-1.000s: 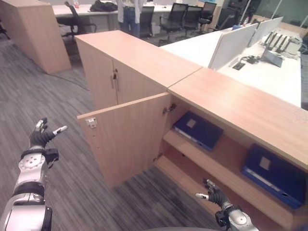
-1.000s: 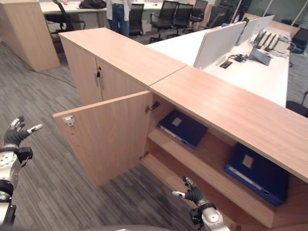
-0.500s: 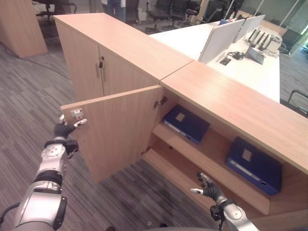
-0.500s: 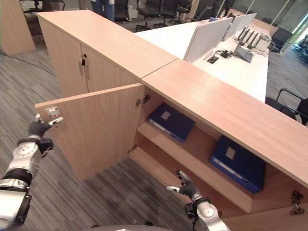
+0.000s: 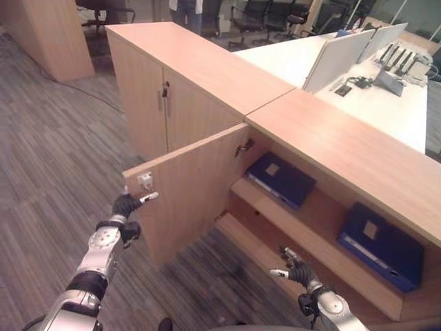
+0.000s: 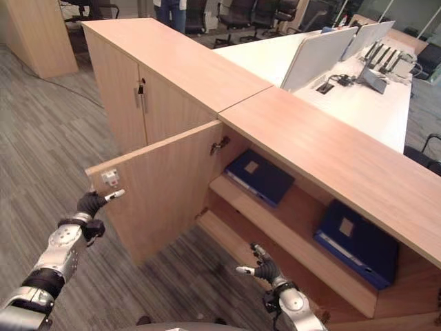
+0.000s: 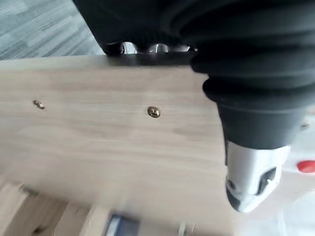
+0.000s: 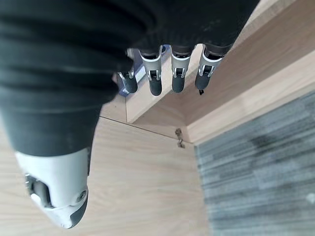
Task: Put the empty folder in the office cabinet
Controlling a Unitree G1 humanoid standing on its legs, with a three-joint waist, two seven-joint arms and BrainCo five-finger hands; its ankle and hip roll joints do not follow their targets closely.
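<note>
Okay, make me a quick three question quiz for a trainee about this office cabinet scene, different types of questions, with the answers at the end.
1. True or false: the cabinet door nearest the robot stands open.
2. How many blue folders lie on the upper shelf inside the open cabinet?
3. Which hand is at the free edge of the open door? A) left hand B) right hand C) both

Key:
1. True.
2. Two: one blue folder near the hinge side, another blue folder further along.
3. A. The left hand is at the door's edge; the right hand hovers, fingers straight, low before the shelves.
</note>
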